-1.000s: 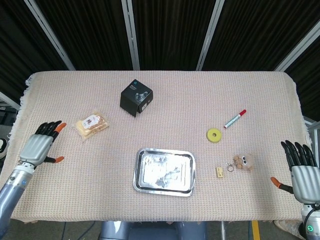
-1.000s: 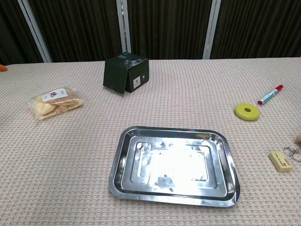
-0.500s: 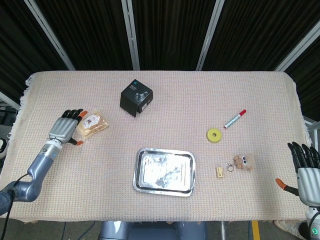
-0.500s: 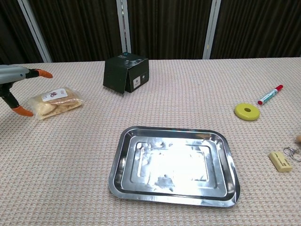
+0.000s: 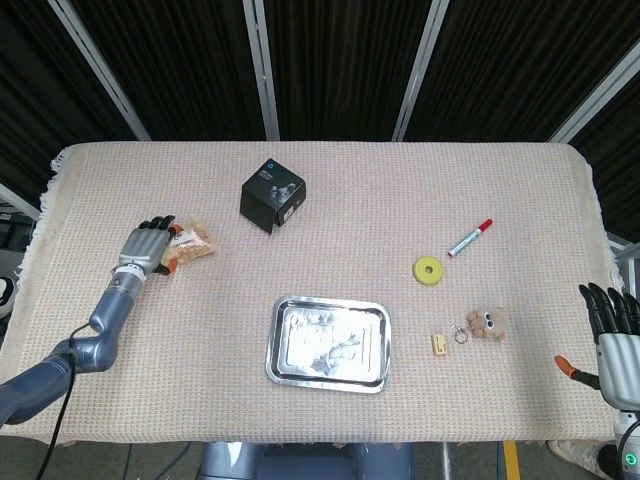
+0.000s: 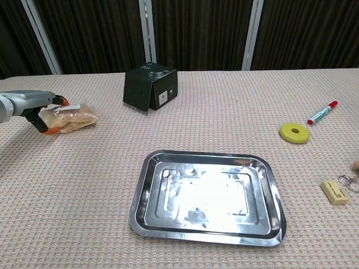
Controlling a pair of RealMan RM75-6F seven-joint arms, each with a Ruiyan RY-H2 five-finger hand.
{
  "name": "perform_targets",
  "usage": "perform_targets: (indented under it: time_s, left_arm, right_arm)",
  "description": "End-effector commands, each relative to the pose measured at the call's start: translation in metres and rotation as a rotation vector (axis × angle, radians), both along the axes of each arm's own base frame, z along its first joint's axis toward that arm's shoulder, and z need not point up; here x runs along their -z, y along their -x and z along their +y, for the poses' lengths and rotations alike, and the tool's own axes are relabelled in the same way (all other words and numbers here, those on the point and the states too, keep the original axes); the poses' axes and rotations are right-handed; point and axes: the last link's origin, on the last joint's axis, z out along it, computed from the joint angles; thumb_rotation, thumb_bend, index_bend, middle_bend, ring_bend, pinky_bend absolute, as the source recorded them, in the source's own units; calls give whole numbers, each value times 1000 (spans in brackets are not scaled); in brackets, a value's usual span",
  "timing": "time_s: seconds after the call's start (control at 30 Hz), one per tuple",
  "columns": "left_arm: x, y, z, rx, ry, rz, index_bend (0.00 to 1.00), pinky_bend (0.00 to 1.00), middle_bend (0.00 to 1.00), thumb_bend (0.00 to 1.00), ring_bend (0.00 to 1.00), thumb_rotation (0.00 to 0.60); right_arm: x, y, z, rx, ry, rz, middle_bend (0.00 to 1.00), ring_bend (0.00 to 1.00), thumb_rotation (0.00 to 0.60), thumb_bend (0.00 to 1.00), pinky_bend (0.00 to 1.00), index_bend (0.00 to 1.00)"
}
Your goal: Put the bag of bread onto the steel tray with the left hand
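Task barely begun: bag point(image 6: 72, 116) lay on cloth, well left of tray point(image 6: 207, 195), tray empty. Left hand point(image 5: 150, 247) lay over bag's near end, fingers curling onto it; firm grip not certain. Lift and carry remained. Half second earlier, hand spread beside bag. Right hand point(image 5: 612, 338) idle, fingers spread.

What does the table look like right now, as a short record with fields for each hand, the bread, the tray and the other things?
left hand: fingers closed around the bag's left end
right hand: near the table's right edge, fingers apart, holding nothing
bag of bread: on the cloth, left of centre
steel tray: empty, near the front middle
black box: behind the tray
red-capped marker, yellow disc, plush keychain: right side
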Motion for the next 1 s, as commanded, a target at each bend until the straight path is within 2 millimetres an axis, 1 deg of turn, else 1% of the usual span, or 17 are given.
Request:
perform_targets:
  time_s: [0.03, 0.07, 0.13, 0.23, 0.3, 0.43, 0.53, 0.7, 0.77, 0.9, 1.0]
  left_arm:
    - [7, -13, 4, 15, -50, -75, 540, 491, 295, 704, 297, 600]
    - [7, -18, 3, 32, -82, -123, 566, 516, 338, 727, 330, 600]
    - [7, -24, 0, 53, -110, -187, 577, 523, 368, 737, 350, 600]
    - [2, -36, -8, 99, -130, -320, 566, 523, 370, 716, 349, 600]
    - [-2, -45, -14, 141, -119, -376, 559, 522, 368, 704, 348, 600]
    - [-7, -64, -31, 251, -75, -430, 555, 520, 359, 652, 342, 600]
    - [-6, -79, -45, 329, -19, -451, 554, 519, 359, 618, 342, 600]
    - [6, -106, -71, 457, 95, -465, 552, 514, 357, 578, 342, 600]
    - [15, -118, -83, 515, 152, -462, 553, 511, 356, 560, 342, 600]
    - [30, -135, -98, 594, 227, -448, 551, 500, 354, 538, 342, 600]
    - [42, -146, -106, 631, 260, -447, 547, 498, 353, 524, 341, 600]
  right_arm:
    - [0, 0, 1, 3, 3, 2, 47, 0, 600, 0, 27, 34]
    - [0, 1, 1, 6, 3, 2, 47, 0, 600, 0, 27, 34]
    - [-1, 1, 2, 11, 5, 3, 47, 0, 600, 0, 27, 34]
    - [-1, 2, 3, 11, 6, 2, 47, 0, 600, 0, 27, 34]
    - [-2, 1, 3, 6, 6, 0, 47, 0, 600, 0, 27, 34]
    - [-1, 1, 3, 2, 2, -2, 47, 0, 600, 0, 27, 34]
    - [-1, 1, 2, -1, -1, -3, 47, 0, 600, 0, 27, 34]
    - [-2, 0, 2, -12, -2, -1, 47, 0, 600, 0, 27, 34]
    - [-2, -1, 2, -15, -3, 1, 47, 0, 600, 0, 27, 34]
    - [-2, -3, 1, -21, -5, 3, 47, 0, 600, 0, 27, 34]
    - [-2, -4, 2, -22, -7, 6, 47, 0, 600, 0, 27, 34]
